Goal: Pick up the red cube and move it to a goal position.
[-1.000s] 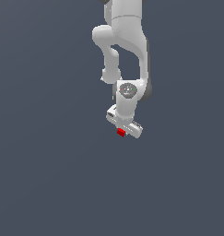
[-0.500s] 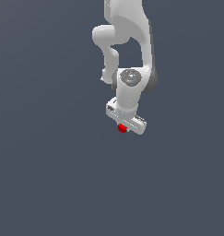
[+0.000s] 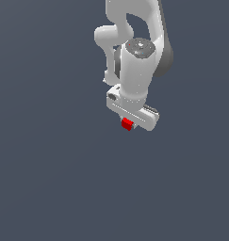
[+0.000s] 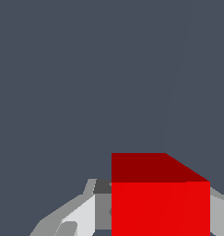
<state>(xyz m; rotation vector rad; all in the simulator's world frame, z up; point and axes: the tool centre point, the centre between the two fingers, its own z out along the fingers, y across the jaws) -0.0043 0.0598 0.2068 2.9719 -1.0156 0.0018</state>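
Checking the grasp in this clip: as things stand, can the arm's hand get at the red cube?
Yes, it looks so. The red cube sits right under the hand, and in the wrist view it fills the space between the fingers, so it appears already gripped. Nothing else is near to block it.

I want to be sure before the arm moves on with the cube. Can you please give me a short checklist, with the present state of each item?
1. Cube between the fingers: ok, the wrist view shows a finger on each side of it.
2. Gripper shut on the cube: ok, as far as the wrist view shows.
3. Cube visible from outside: ok, the exterior view shows it just under the gripper.
4. Cube lifted clear of the surface: cannot tell, no shadow or edge shows the height.
5. Goal position in view: not ok, no marker appears in either view.
6. Path free of other things: ok in view, only plain grey around the arm.
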